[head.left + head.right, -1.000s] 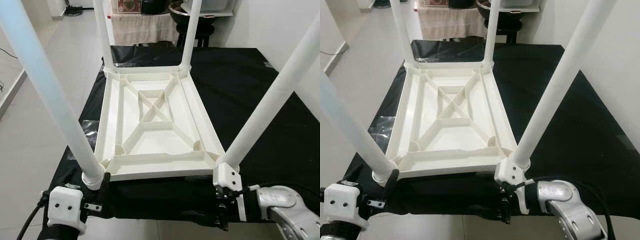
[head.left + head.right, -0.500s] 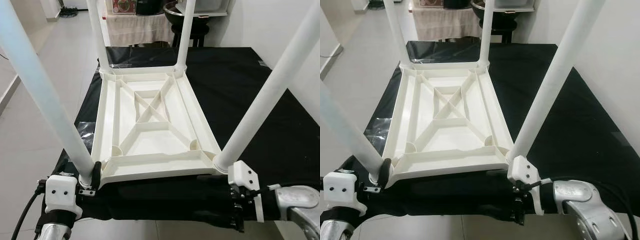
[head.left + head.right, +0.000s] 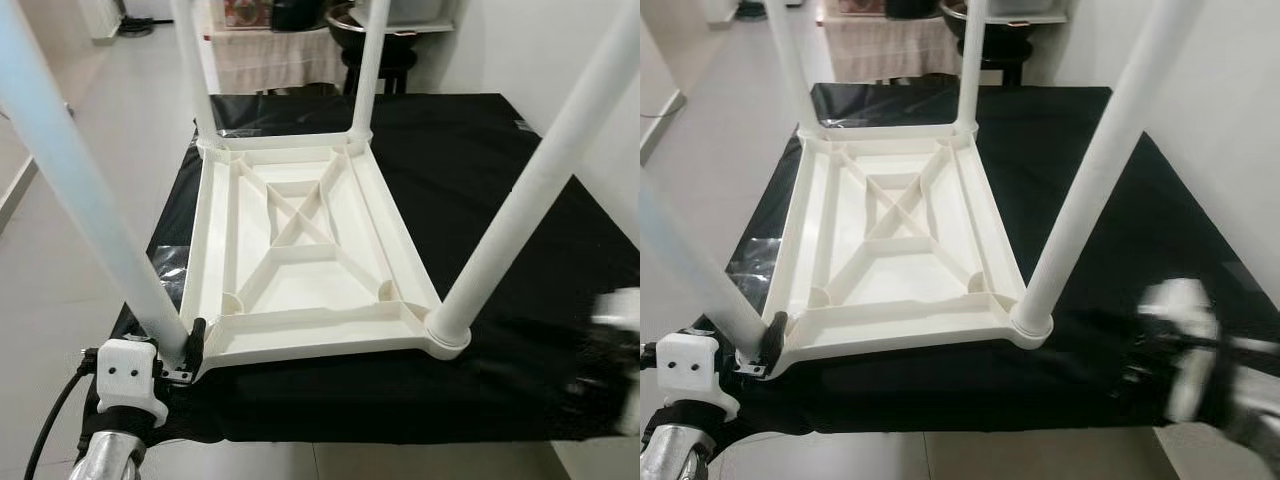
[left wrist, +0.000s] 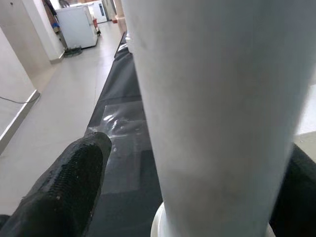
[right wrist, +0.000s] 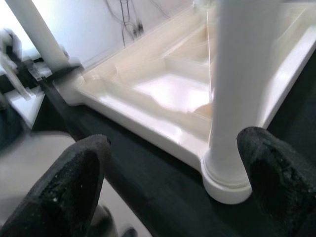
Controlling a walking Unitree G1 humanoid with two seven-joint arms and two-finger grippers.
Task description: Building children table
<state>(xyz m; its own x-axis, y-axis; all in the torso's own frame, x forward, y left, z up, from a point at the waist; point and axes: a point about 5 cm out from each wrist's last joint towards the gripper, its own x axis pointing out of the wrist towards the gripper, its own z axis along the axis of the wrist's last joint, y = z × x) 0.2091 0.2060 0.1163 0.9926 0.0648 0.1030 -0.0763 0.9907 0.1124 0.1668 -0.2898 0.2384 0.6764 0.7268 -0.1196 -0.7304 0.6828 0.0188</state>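
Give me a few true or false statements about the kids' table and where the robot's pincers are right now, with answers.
1. The white table lies upside down on the black cloth. True.
2. Only two legs are fitted. False: all four corners carry a leg.
3. The left pincer is at the near left leg. True.
4. The right pincer is clamped on the near right leg. False: its fingers stand open, apart from that leg.
5. The table underside has crossed ribs. True.
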